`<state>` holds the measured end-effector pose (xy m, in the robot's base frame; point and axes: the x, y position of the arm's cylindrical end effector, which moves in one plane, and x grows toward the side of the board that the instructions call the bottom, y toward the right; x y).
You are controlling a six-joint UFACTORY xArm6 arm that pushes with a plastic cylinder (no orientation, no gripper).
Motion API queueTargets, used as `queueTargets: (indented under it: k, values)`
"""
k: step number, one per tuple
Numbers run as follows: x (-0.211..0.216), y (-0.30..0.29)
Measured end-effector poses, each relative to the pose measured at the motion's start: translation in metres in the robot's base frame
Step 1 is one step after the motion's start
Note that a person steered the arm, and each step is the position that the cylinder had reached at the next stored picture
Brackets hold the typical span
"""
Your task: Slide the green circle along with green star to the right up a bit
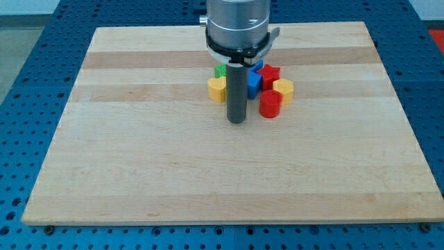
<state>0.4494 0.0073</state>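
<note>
I have no claw to open or close, only a dark rod, and my tip [237,121] rests on the wooden surface [139,167] at the near edge of a tight cluster of blocks. Just to the view's right of my tip stands the red cylinder [270,104], close but apart from it. Just to the view's left and a little farther back is the yellow heart [218,89]. Beyond the red cylinder sits another yellow block [284,89], then the blue block [254,83] right behind my rod, and the red star [269,73] behind that. Farthest, mostly hidden behind my rod and its housing, a sliver of green block [220,70] shows; I cannot tell whether it is the circle or the star, and the other green piece is out of sight.

I judge the risk is crowding: reaching the green pieces from here means skirting the yellow heart, and any push rightward and up would likely drag the blue block and red star along.
</note>
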Motion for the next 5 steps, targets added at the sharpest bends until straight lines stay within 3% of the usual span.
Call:
queueTargets:
  k: [5]
  values:
    - [-0.063,-0.002]
